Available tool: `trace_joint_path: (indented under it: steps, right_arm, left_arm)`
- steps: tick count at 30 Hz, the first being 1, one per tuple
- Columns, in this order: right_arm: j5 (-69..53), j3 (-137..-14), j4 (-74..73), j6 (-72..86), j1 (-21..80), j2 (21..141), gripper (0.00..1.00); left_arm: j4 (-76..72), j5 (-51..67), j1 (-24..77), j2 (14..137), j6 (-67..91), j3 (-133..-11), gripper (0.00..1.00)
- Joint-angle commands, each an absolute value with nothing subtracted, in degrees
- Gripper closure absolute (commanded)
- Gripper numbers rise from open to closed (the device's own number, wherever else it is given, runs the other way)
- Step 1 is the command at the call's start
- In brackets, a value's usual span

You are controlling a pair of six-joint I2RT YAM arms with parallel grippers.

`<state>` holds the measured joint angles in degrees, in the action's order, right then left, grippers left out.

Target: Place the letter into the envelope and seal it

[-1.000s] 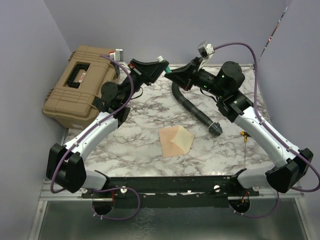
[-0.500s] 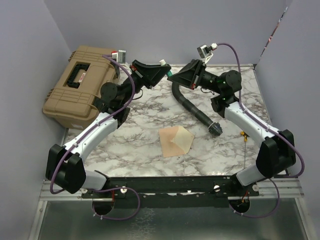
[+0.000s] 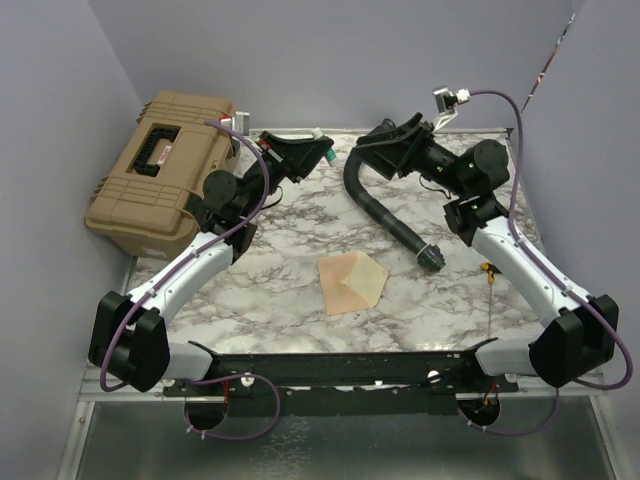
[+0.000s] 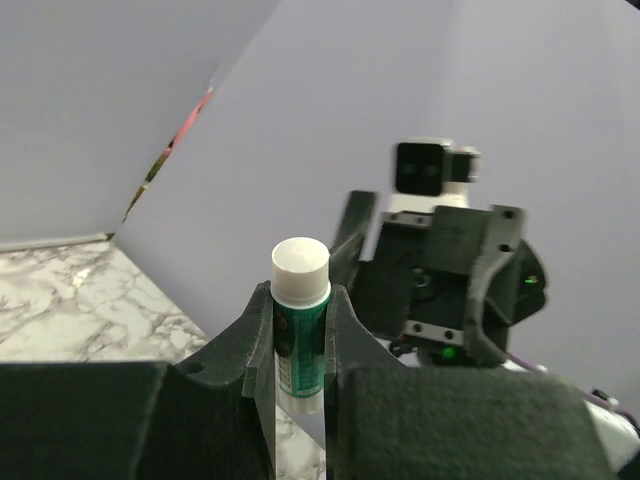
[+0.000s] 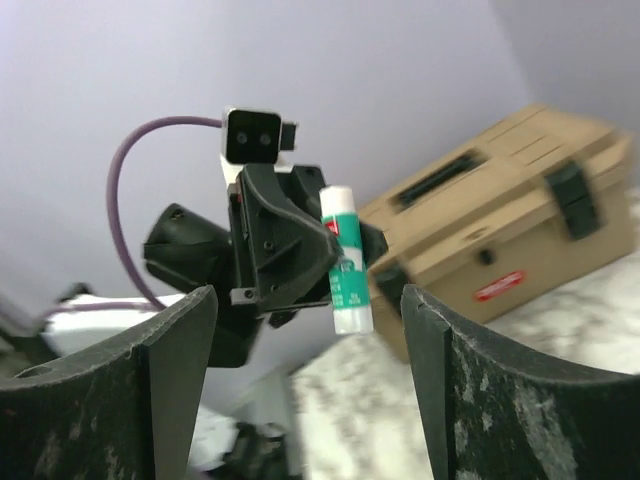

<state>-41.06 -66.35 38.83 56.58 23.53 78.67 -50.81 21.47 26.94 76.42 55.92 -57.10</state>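
Note:
The envelope [image 3: 350, 283] lies flat mid-table, kraft brown, with its paler cream triangular flap open to the right. The letter is hidden; no separate sheet shows. My left gripper [image 3: 318, 152] [image 4: 300, 295] hangs high at the back and is shut on a green glue stick [image 3: 323, 150] [image 4: 300, 330] with a white cap. My right gripper [image 3: 368, 140] [image 5: 308, 300] faces it from the right, open, with nothing between its fingers. In the right wrist view the glue stick [image 5: 343, 262] stands upright in the left jaws, a little way ahead.
A tan hard case [image 3: 160, 170] stands at the back left on the marble table [image 3: 300, 220]. A black corrugated hose [image 3: 385, 205] curves from the back centre towards the right of the envelope. A small yellow item [image 3: 487, 268] lies near the right edge.
My right gripper has opened and drawn back to the right, away from the glue stick. The left gripper has shifted slightly down, still holding the stick. The envelope has not moved.

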Motion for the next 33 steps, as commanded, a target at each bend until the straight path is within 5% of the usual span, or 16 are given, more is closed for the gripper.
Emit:
trace_joint_path:
  steps: [1, 11, 20, 26, 33]
  right_arm:
    - [-34.98, -69.22, 19.93, 27.02, 23.57, 75.75, 0.22]
    - [-21.26, -72.22, 6.59, -4.49, 34.03, 75.15, 0.28]
    - [-15.81, -73.74, 8.35, -5.41, 37.44, 76.91, 0.44]
    - [-13.42, -80.58, 0.47, -4.2, 37.41, 81.06, 0.74]
    - [-15.17, -81.3, 0.82, -0.3, 37.34, 81.3, 0.9]
  left_arm:
    - [-47.83, 16.72, 26.81, 75.34, 54.53, -55.88, 1.0]
    - [-46.58, 16.88, 26.81, 75.74, 56.54, -56.16, 1.0]
    - [-46.53, 17.62, 26.85, 75.24, 57.01, -55.86, 1.0]
    - [-46.5, 17.84, 26.81, 74.18, 55.85, -55.72, 1.0]
    - [-46.54, 20.03, 26.81, 74.18, 54.26, -56.8, 1.0]
